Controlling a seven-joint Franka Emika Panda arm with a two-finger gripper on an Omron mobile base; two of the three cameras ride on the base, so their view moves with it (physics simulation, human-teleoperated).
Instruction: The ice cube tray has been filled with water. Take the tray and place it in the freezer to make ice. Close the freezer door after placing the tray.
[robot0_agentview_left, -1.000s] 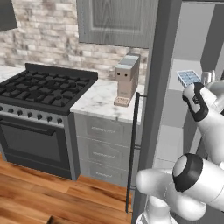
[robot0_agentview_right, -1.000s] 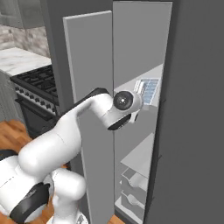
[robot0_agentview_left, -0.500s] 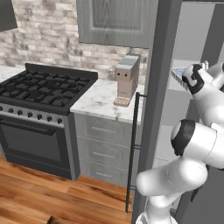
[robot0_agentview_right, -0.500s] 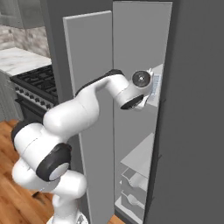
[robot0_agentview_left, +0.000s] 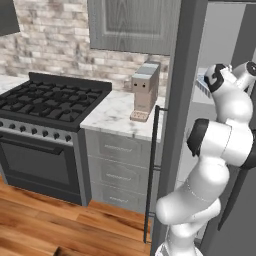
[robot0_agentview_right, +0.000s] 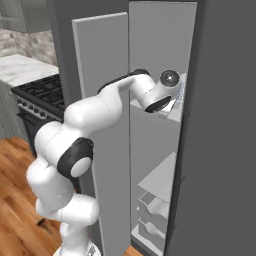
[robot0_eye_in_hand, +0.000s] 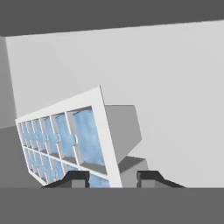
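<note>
Gripper (robot0_eye_in_hand: 109, 177) clamped on ice cube tray (robot0_eye_in_hand: 65, 140) edge inside freezer (robot0_agentview_right: 155, 150); water (robot0_eye_in_hand: 89, 135) fills cells; freezer door (robot0_agentview_right: 102, 115) open.

Greys, white and pale blue around the freezer

White ice cube tray (robot0_eye_in_hand: 65, 140) with pale blue water (robot0_eye_in_hand: 89, 136); dark grey freezer door (robot0_agentview_left: 177, 100), pale grey freezer (robot0_agentview_right: 160, 60) interior; black stove (robot0_agentview_left: 45, 100); white-marbled countertop (robot0_agentview_left: 112, 117); grey wood-grain cabinet (robot0_agentview_left: 132, 22); brown wooden floor (robot0_agentview_left: 45, 227).

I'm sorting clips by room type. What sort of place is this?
A home kitchen, rendered: a black gas stove beside a marble counter, grey cabinets above, and a tall freezer with its door open.
</note>
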